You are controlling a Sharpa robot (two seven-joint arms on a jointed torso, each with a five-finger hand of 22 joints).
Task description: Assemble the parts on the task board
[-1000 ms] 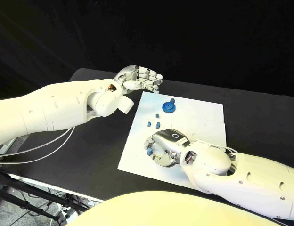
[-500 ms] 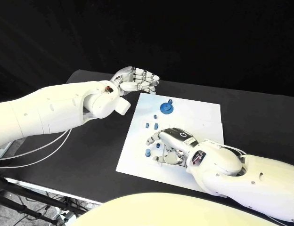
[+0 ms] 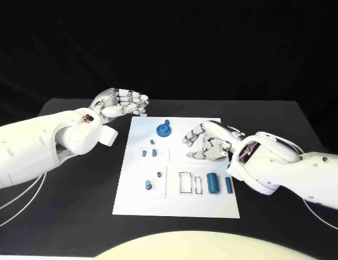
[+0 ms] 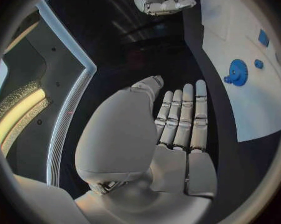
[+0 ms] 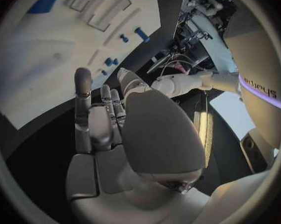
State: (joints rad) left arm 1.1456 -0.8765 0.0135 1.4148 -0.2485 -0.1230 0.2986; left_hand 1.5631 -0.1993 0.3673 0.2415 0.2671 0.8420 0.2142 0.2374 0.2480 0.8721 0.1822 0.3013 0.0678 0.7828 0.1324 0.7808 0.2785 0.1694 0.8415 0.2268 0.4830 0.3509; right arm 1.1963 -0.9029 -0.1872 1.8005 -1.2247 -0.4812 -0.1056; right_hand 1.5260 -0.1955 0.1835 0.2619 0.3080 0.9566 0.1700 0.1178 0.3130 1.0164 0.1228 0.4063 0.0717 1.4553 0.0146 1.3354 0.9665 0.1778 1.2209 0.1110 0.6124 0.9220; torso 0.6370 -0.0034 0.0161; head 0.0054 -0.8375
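You see a black table against a dark backdrop, and pale cables hang from the left arm, over the table's near left part.

Flat white rectangular task board on matte black tabletop. Small blue plastic parts: round blue gear, blue cylinder, blue pegs. Silver metallic fingers on glossy white arms.
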